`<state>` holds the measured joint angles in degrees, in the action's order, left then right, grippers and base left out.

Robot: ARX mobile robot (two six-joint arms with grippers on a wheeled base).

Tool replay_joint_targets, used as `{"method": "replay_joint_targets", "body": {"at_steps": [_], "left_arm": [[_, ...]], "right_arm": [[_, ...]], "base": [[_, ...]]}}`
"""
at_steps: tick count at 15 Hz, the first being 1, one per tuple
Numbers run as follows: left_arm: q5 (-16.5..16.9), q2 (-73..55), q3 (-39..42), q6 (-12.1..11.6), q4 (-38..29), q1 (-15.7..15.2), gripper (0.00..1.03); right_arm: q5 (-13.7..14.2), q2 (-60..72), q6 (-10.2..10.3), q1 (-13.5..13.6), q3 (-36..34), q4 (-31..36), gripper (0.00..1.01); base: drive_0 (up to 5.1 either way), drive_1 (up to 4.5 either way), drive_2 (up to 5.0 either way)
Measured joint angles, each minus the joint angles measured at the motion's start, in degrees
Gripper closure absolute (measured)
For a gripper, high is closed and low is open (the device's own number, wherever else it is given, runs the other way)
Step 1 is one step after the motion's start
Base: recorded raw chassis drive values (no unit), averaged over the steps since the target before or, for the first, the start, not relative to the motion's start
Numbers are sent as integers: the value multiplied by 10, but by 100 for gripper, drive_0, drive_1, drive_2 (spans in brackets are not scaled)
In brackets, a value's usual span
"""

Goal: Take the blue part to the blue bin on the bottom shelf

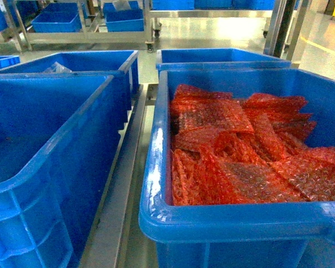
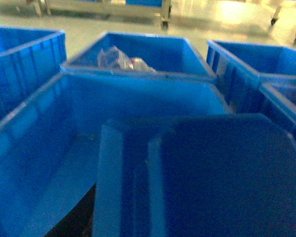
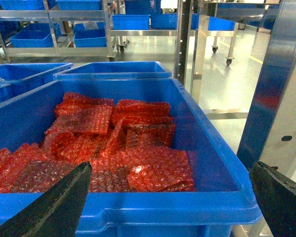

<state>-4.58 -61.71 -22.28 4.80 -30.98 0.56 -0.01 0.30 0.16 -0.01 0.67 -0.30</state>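
Observation:
The blue part (image 2: 212, 177), a broad flat blue piece with a raised rib, fills the lower half of the left wrist view. It hangs close to the camera over the inside of a large blue bin (image 2: 44, 148) and hides my left gripper's jaws; only a dark sliver of a finger (image 2: 76, 217) shows beside it. In the head view that blue bin (image 1: 44, 139) stands on the left, on the steel bottom shelf (image 1: 120, 184); neither gripper shows there. My right gripper (image 3: 172, 202) is open, its black fingers (image 3: 54, 207) spread wide in front of the near rim of another bin.
A blue bin (image 1: 156, 184) (image 3: 207, 148) full of red bubble-wrap bags (image 1: 240, 151) stands on the right. More blue bins stand behind, one holding a clear bag (image 2: 121, 59). A perforated steel upright (image 3: 286, 98) rises at the right. Racks with bins line the far floor.

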Motion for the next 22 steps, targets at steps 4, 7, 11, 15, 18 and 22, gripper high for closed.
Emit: {"method": "replay_joint_targets", "body": {"at_steps": [4, 7, 11, 15, 18, 22], "left_arm": [[-1, -24, 5, 17, 4, 3, 9], [44, -2, 91, -29, -168, -4, 35], [44, 98, 153, -38, -130, -4, 85], [44, 195, 188, -38, -71, -4, 101], [44, 241, 216, -38, -49, -4, 101], [44, 346, 216, -38, 44, -4, 101]], "right_arm": [[0, 0, 0, 0, 0, 0, 3], [0, 0, 0, 0, 0, 0, 3], [0, 0, 0, 0, 0, 0, 3], [0, 0, 0, 0, 0, 0, 3], [0, 0, 0, 0, 0, 0, 3], [0, 0, 0, 0, 0, 0, 3]], "base": [[0, 0, 0], [0, 0, 0], [0, 0, 0], [0, 0, 0], [0, 0, 0], [0, 0, 0]]}}
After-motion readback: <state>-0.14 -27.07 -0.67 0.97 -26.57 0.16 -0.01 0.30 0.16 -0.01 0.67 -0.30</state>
